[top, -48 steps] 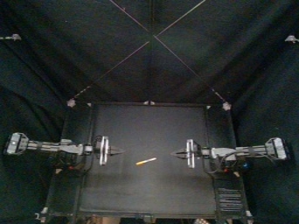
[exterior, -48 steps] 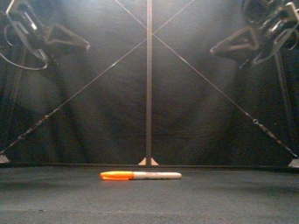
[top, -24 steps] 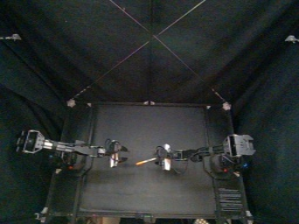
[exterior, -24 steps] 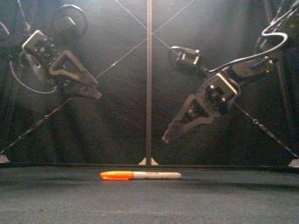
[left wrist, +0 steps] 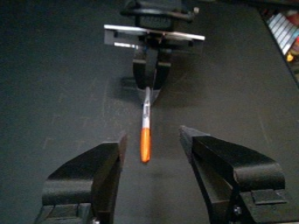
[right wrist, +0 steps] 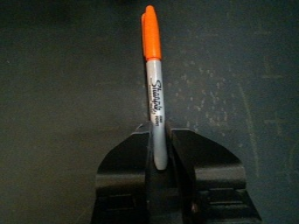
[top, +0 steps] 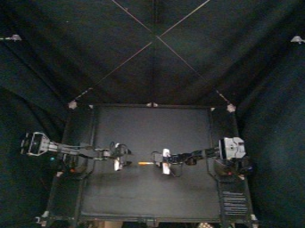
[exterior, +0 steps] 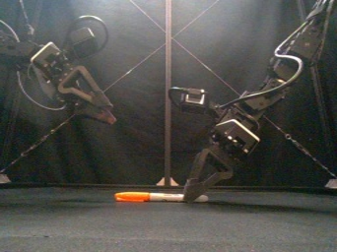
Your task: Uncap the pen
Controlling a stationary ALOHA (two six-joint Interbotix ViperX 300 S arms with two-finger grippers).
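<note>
Down at the middle of the black desk, the right fingers are pinching the tail end of a slim grey marker pen with an orange cap, one finger pressing on each side of the barrel. The pen is lying flat on the desk, cap on, its orange end pointing toward the left arm and its grey end disappearing between the right fingers, whose tips are reaching the desk in the front view. The right arm is bending steeply down to it from the right side. Opposite, the left fingers are standing spread wide apart and gripping nothing; they are hanging in the air above the desk, off the cap end and not touching the pen, with the left arm slanting in from the left. Behind both arms a black curtain is closing off the back of the booth.
</note>
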